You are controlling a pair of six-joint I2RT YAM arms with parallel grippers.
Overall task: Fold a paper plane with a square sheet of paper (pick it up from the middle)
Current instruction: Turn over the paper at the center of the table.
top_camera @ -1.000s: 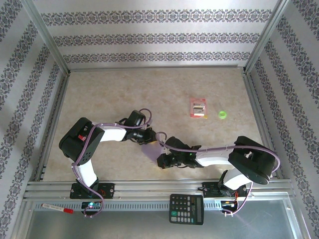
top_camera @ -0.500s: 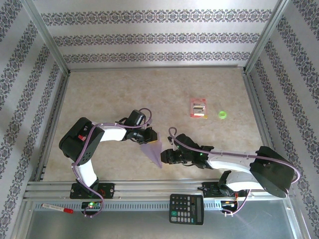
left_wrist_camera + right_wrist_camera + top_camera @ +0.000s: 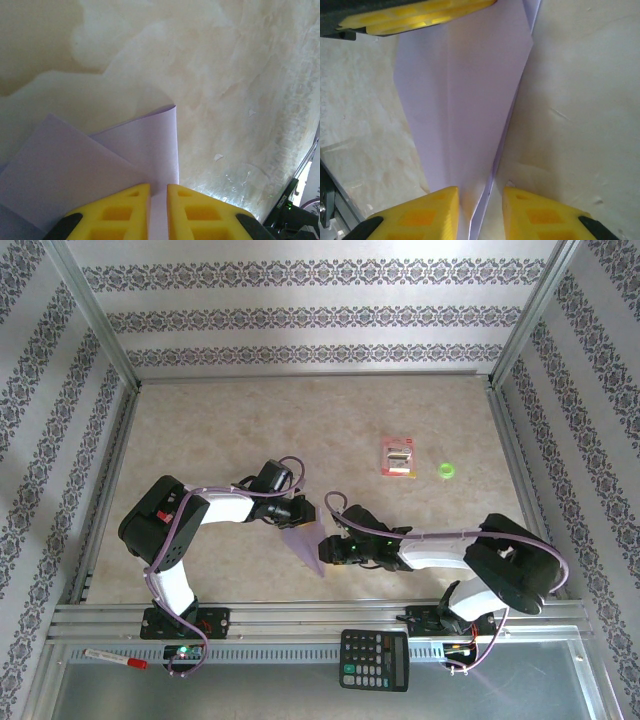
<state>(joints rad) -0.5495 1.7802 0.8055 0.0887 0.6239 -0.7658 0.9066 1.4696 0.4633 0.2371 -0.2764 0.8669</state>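
The pointy pale lavender paper plane (image 3: 308,545) looks nearly folded, maybe just wings left; the left gripper (image 3: 158,187) rests on it, slightly open, and the right gripper (image 3: 480,192) waits with jaws apart around its narrow end.

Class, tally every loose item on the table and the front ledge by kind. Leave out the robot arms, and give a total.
Folded lavender paper: 1
Red-and-white packet: 1
Green ring: 1
Calculator: 1
Red-and-white pen: 1
Total: 5

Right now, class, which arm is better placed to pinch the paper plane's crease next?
Probably the right: the right gripper stands open astride the paper plane at its narrow end, while the left gripper rests part open on its wide end.
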